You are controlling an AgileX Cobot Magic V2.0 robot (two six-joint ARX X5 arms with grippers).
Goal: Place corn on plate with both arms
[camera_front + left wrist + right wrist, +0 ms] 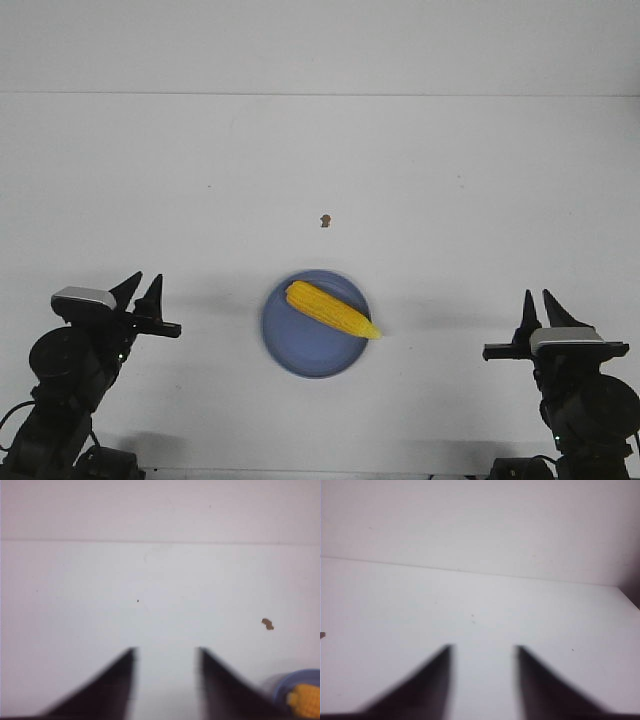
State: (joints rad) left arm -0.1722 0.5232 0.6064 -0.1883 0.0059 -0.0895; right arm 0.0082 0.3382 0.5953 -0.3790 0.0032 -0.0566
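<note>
Yellow, tapered corn cob (pixel 332 310) lay across the round periwinkle-blue plate (pixel 300 345), tip overhanging its rim, so both black grippers, left (pixel 139 290) and right (pixel 539 308), empty with jaws parted, best kept clear.
</note>
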